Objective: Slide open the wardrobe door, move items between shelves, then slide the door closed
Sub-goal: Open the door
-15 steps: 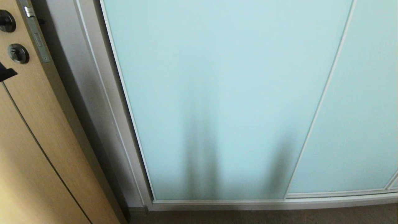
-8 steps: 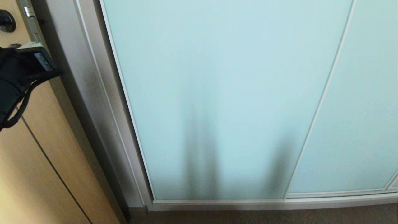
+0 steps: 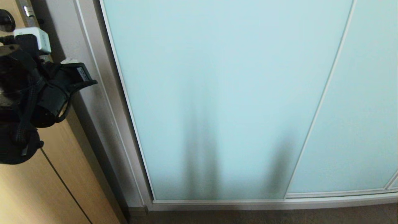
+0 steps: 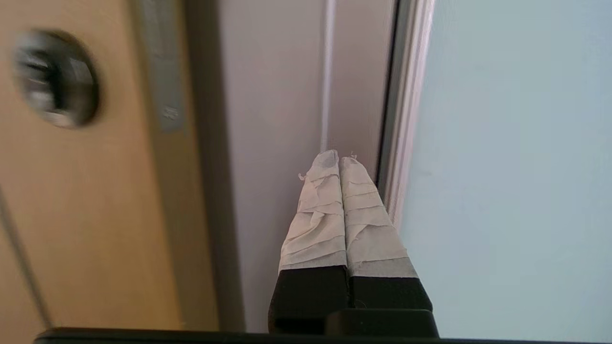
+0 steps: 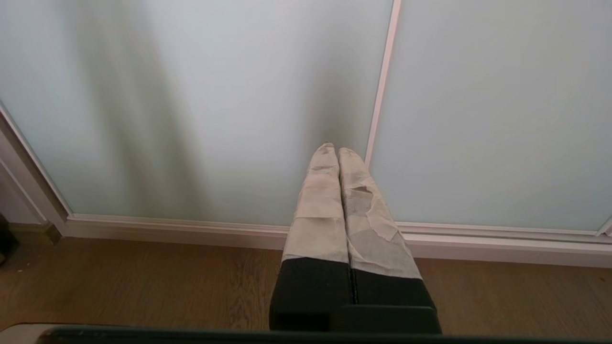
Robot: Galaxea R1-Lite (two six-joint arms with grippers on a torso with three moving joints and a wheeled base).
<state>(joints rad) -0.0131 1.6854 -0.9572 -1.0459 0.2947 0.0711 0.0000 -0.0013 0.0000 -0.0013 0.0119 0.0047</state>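
Observation:
The sliding wardrobe door [image 3: 224, 93] is a pale aqua frosted pane that stands closed and fills most of the head view. Its thin silvery frame edge [image 3: 124, 102] runs down the left side. My left arm [image 3: 46, 93] reaches in from the left. In the left wrist view the left gripper [image 4: 338, 160] is shut and empty, its taped tips just beside the door's frame edge [image 4: 406, 119], in front of the grey side panel. Low down, my right gripper [image 5: 334, 149] is shut and empty, facing the door [image 5: 191, 95]. The items and the shelves are hidden behind the glass.
A light oak door [image 3: 31, 186] with black round hardware [image 3: 6, 20] stands left of the wardrobe. A grey side panel [image 3: 80, 93] lies between the two. The bottom rail [image 3: 264, 203] meets the wooden floor [image 5: 143, 286]. Dark blurred shapes show through the glass [image 3: 202, 161].
My left arm has come up into the head view from the left edge and moved right, toward the door's frame. The door and the right gripper have not moved.

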